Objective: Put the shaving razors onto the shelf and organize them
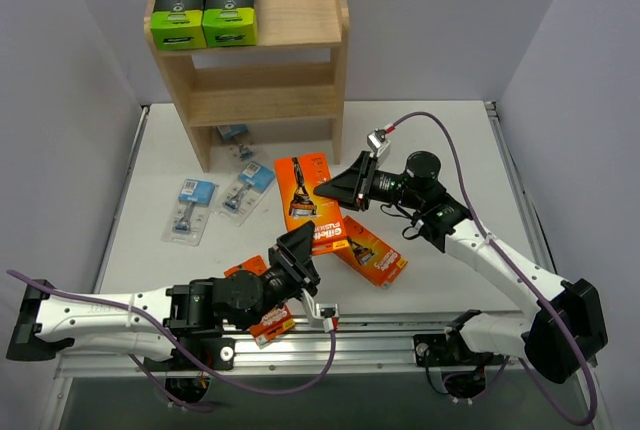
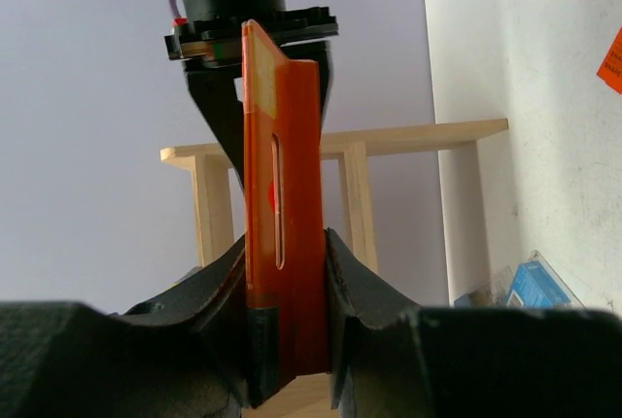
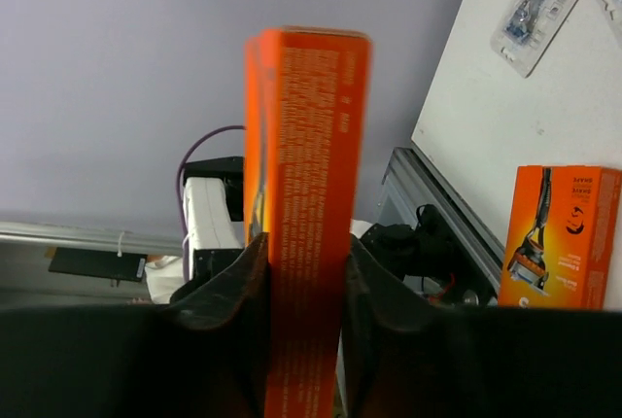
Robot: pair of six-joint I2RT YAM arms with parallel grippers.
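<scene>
Shelf (image 1: 300,15) stands at back of table (image 1: 450,150), upright. Top tier, left end: two black-and-green boxes (image 1: 178,10) (image 1: 230,8) side by side, touching, fronts facing out. Rest of top tier and middle tier carry no packs in view. Held orange box (image 1: 300,185): in front of shelf, off the table, gripped at both ends. Left gripper (image 1: 300,246) is clamped on the end far from shelf. Wrist view confirms both fingers (image 2: 360,282) pressed flat against box sides, narrow gap filled by box. Right gripper (image 1: 330,188) is closed on the box edge nearer shelf's right side. Its wrist view shows the box wedged tight betw. both fingers (image 3: 374,277). Second orange box (image 1: 370,255): flat on table, further from shelf than held box, offset toward shelf's right side, face up, angled. Third orange box (image 1: 272,323): flat on table, furthest from shelf, partly covered by left arm. Blister packs w/ blue cards: one (image 1: 232,133) at shelf foot, partly under bottom tier. Two more (image 1: 245,190) (image 1: 190,212) flat on table in front of shelf's left half, near each other, not touching. Pack contents too small to read.
</scene>
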